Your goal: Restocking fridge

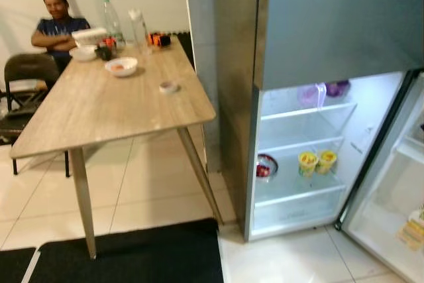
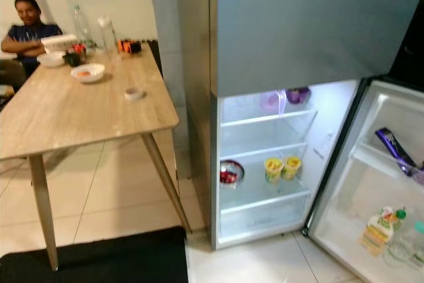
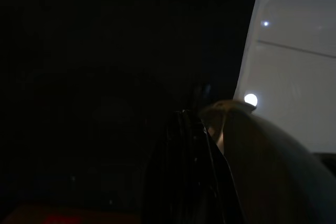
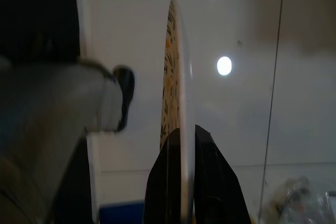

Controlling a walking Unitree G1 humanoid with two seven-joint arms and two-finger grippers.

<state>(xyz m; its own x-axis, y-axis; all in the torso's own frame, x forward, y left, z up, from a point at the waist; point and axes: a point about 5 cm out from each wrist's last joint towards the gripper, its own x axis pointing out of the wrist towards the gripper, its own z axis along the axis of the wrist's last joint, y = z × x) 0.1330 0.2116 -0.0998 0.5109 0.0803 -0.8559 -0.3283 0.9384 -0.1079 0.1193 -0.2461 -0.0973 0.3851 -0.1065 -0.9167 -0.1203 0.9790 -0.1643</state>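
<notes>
Stainless-steel fridge stands with its lower door swung wide, the lit compartment open to view. On the lowest shelf sit a bowl of red fruit towards the left and two yellow cups side by side near the centre; a purple container and a clear one rest on the top shelf. The door bins hold a dark purple packet higher up and a bottle with a green cap lower down.

In the right wrist view, the right gripper has its jaws clamped on the rim of a patterned plate, held edge-on above pale floor tiles. The left gripper hangs in deep shade, and I cannot tell how its jaws stand.

Left of the fridge, a wooden counter carries a white bowl, a small dish, two bottles and other items at its far end. A person sits behind it with arms folded, and a black mat lies on the floor.
</notes>
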